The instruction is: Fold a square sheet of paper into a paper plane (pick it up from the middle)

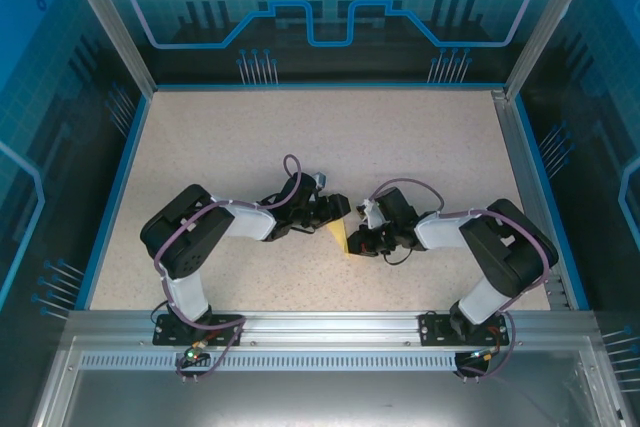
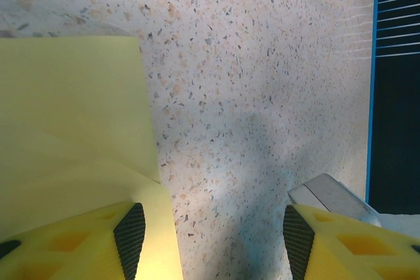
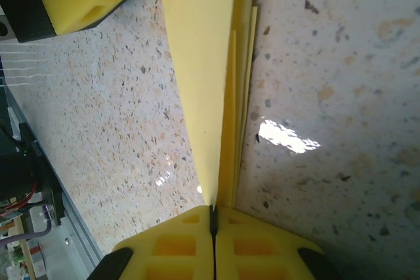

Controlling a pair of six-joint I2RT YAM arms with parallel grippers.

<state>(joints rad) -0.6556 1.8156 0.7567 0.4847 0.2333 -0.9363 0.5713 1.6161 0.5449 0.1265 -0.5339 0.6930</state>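
Status, near to far.

Right claw [image 3: 213, 227]: clenched tight on the near edge of the paper [image 3: 200, 63]. From the right wrist I see several layers stacked along one side, so it's a multi-layer fold, not a flat sheet. It runs away from the claw as a long narrow wedge.

Left claw [image 2: 210, 227]: released, jaws well apart, grasping nothing. Its left finger [image 2: 125, 234] sits over a corner of the paper; touching or just above, can't tell. Its right finger [image 2: 302, 240] is over the table [image 1: 420, 137]. From the left wrist a diagonal crease [image 2: 79, 155] shows across the paper. There's a small grey-white block [image 2: 328, 195] just beside the right finger; can't tell what it is.

Top view: both claws meet tip to tip a bit near of table centre, with the paper between them as a small yellow sliver. Left claw comes in from the left and slightly farther, right claw from the right.

Progress, my read:
- Pick-up done and first folds done; the sheet is clearly narrowed and layered.
- Not a plane yet: no wings or nose that I can make out.
- I'd put it around mid-job.
- Left to do: wing folds, then pressing the creases flat.
- Current step looks like right pinning one edge while left sets up to press or flip.

Far: the rest of the table, up to the blue rim [image 1: 320, 86].
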